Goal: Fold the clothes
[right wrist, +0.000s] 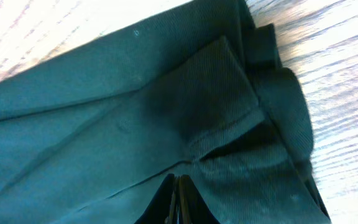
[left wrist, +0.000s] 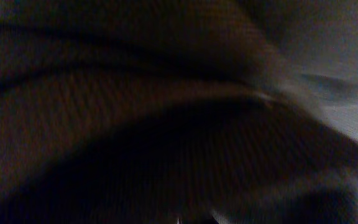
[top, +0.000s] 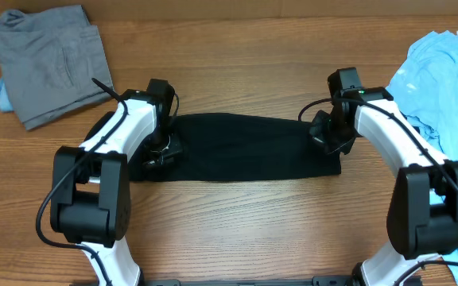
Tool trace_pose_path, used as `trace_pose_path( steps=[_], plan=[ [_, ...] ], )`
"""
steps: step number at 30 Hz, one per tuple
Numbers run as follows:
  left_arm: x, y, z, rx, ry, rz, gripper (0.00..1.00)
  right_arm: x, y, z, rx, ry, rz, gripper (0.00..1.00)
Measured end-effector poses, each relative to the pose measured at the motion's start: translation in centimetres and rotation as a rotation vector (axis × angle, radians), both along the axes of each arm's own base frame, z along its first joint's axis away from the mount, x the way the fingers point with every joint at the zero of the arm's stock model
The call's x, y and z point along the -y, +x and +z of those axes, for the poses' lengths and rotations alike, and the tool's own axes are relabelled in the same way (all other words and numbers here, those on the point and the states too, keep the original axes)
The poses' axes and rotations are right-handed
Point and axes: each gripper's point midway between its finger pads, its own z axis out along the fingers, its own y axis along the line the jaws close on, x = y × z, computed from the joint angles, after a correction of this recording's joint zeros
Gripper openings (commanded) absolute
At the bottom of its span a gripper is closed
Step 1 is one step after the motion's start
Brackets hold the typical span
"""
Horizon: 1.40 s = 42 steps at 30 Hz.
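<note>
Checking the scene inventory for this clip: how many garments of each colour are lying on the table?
Black: 1, the black shirt, folded into a strip
Grey: 1, the grey garment
Light blue: 1, the light blue T-shirt
Uncounted: a light blue corner peeks from under the grey garment; too little shows to tell what it is
Total: 3

No wording is reading clearly in any view — faint white lettering is showing on the light blue T-shirt (top: 445, 79) at three o'clock, too small to decipher.
</note>
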Motion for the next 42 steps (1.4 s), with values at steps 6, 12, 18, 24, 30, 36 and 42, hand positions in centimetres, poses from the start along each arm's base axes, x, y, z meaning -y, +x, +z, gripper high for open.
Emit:
trace_pose_path(
  steps=[6,12,18,24,30,36,42],
  plan=[
    [-1.4,-0.1,-0.5,-0.02,0.026,0.028,0.06,0.6,-0.1,-1.7,-0.036,-0.038,0.009,0.04],
    [-5.3,-0.9,-0.4,-0.063,0.072,0.117,0.05,1.1,-0.3,-3.8,-0.086,-0.072,0.013,0.04],
    [-8.4,-2.0,-0.3,-0.107,0.142,0.145,0.07,1.2,-0.3,-3.8,-0.087,-0.104,-0.005,0.04],
    [-10.8,-3.4,0.2,-0.164,0.229,0.159,0.07,1.6,-0.2,-3.5,-0.113,-0.139,-0.018,0.04],
    [-12.6,-3.6,4.0,-0.166,0.315,0.186,0.15,3.6,1.6,0.1,-0.081,-0.238,-0.043,0.36],
    [-12.8,-1.8,11.8,0.104,0.312,0.242,0.93,5.3,2.6,10.0,0.118,-0.254,-0.098,1.0],
    [-11.6,-1.7,12.9,0.157,0.24,0.258,1.0,11.8,1.8,11.4,0.148,-0.125,-0.153,0.92]
  ],
)
